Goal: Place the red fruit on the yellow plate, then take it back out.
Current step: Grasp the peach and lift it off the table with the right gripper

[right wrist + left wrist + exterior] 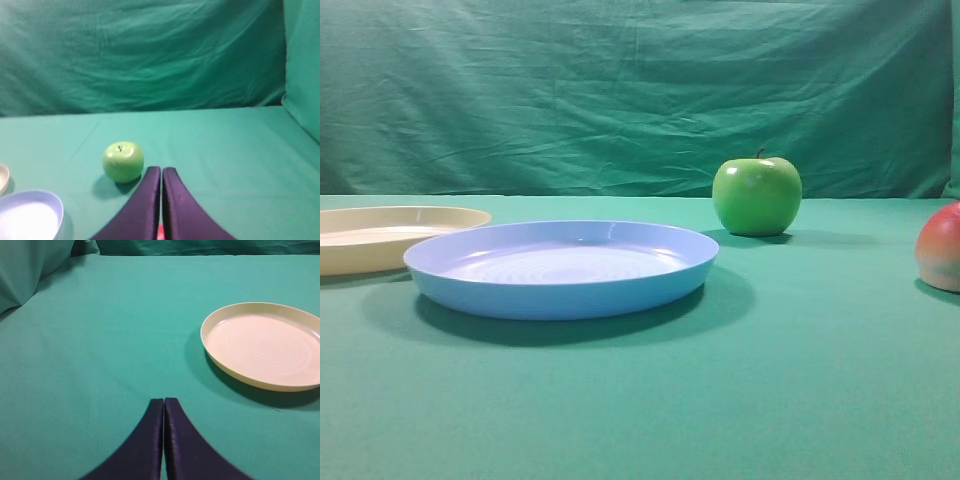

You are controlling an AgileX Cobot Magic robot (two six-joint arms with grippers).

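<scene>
Both claws pressed together, empty: left claw (163, 440), right claw (161, 205). Red fruit (941, 247) at far right on the surface, yellow plate (380, 240) far left, empty. Step 1 unstarted; next calls for spreading over the fruit.

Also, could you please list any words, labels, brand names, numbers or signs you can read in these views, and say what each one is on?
None: no view shows any readable text.
The yellow plate, the blue plate, the green apple and the red fruit are all plain, with no sticker or print showing.
The green cloth and both dark pincers, left and right, carry no markings either.
</scene>
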